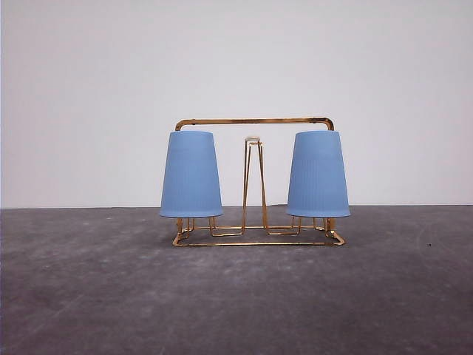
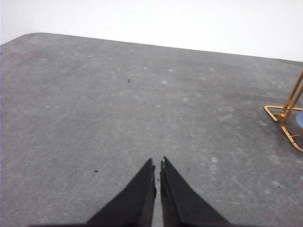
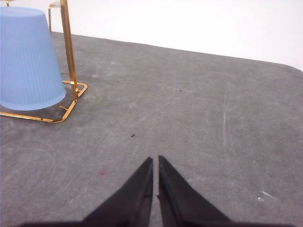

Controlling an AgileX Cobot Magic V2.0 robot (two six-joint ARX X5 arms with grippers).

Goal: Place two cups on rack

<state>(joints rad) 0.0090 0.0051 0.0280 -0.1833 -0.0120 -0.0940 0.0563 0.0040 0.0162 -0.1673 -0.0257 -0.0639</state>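
1. Both cups already on rack (image 1: 255, 181), upside down, mouths toward table: left cup (image 1: 191, 174) over left prong pair, right cup (image 1: 318, 174) over right prong pair. Long axes upright, narrow closed ends up.
2. Middle prong pair (image 1: 253, 181) bare, pale tip showing just under top bar, between the two cups.
3. Nothing visible inside either cup; wire legs peeking out below each rim, rims hanging just above rack base.
4. Left gripper (image 2: 157, 164): jaws pressed together, nothing pinched, over bare grey table (image 2: 94, 118). Rack corner (image 2: 284, 118) off to one side, well apart from tips.
5. Right gripper (image 3: 155, 161): jaws likewise pressed together, empty. Right cup (image 3: 28, 59) and rack frame (image 3: 68, 52) ahead and to the side, near but not touching.
6. Key relation: each cup lies inboard of its own arm, clear gap between tips and rack. Right arm looks nearer its cup.
7. Judgement: task appears done; no grasp needed. Only risk if arms swing inward: knocking light wire rack.
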